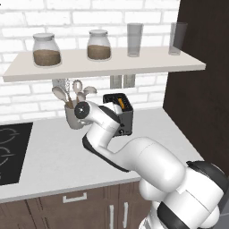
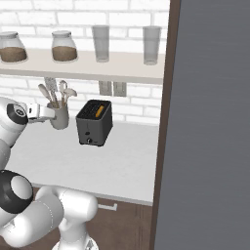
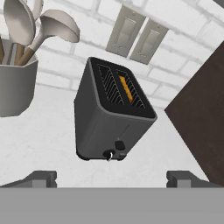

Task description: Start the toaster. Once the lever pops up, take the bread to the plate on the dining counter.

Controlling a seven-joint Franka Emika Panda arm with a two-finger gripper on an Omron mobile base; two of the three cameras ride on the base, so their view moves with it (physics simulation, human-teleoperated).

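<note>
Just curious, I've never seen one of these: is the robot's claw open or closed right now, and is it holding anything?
Gripper: open, holding nothing, aimed at the toaster.

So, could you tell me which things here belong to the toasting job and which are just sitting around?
For the job:
- toaster, on the worktop
- bread, in one slot
- gripper, open, short of the toaster's front

Just lying about:
- utensil cup with spoons
- two jars on the shelf
- two glasses on the shelf
- hob
- wall switches
</note>
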